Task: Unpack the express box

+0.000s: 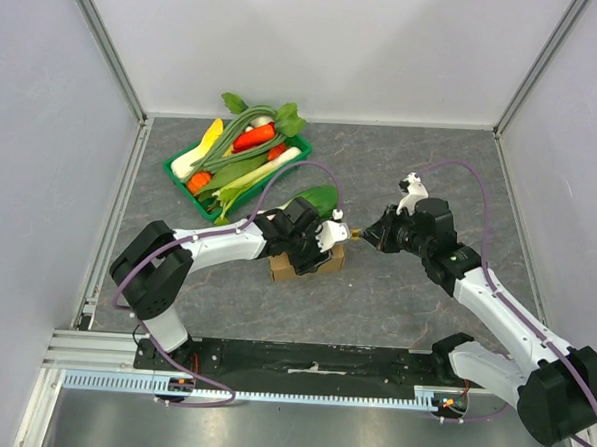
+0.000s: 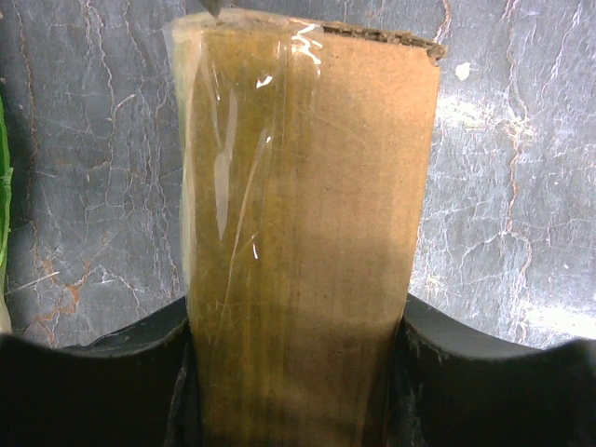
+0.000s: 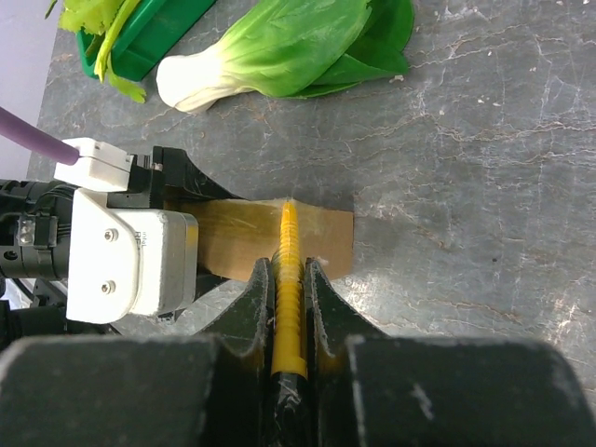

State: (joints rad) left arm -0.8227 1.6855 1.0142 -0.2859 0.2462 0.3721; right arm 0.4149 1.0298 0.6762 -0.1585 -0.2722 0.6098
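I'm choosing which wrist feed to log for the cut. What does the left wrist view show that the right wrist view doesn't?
Only the left wrist: a close look at the clear tape running along the box, and its frayed far edge.
Only the right wrist: the yellow handle of the tool held in the right gripper, plus most of the bok choy and the tray.
Both: the box, the left gripper clamped on its sides, and the table.

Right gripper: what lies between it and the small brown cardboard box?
Only the ridged yellow tool clamped in the right gripper, its tip over the brown cardboard box; the right wrist view shows it.
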